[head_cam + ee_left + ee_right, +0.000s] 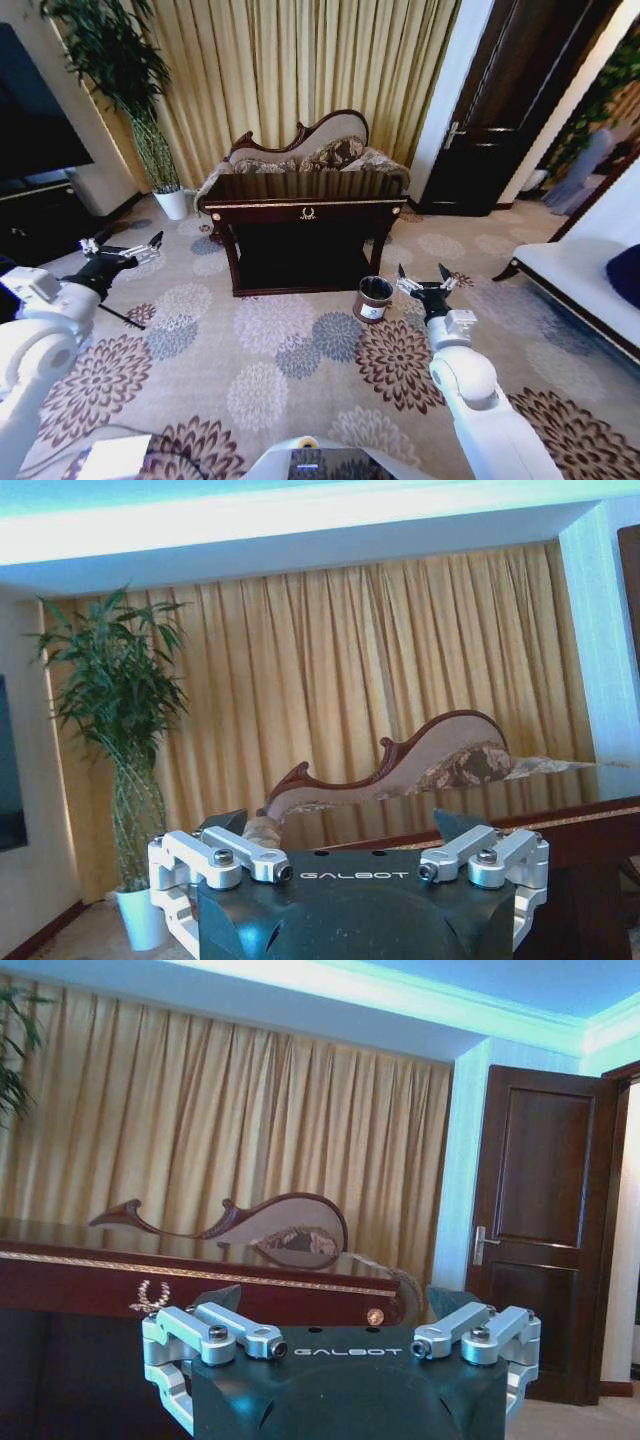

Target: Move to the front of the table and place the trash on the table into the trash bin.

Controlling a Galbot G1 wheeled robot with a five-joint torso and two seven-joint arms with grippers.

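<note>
The dark glossy table (305,205) with gold trim stands ahead in the middle of the room, some way off. Its top mirrors the curtains, and I cannot make out the trash on it from the head view. The small dark trash bin (373,298) stands on the carpet by the table's front right leg. My left gripper (125,245) is held out at the left, open and empty. My right gripper (425,277) is open and empty just right of the bin. The right wrist view shows the table front (200,1270) and a small orange spot (375,1316) at its edge.
A carved sofa (310,150) sits behind the table before the curtains. A white plant pot (172,203) stands at the left, with a dark TV cabinet (35,215) beside it. A dark door (500,120) and a white bench (580,275) are at the right. Patterned carpet lies between me and the table.
</note>
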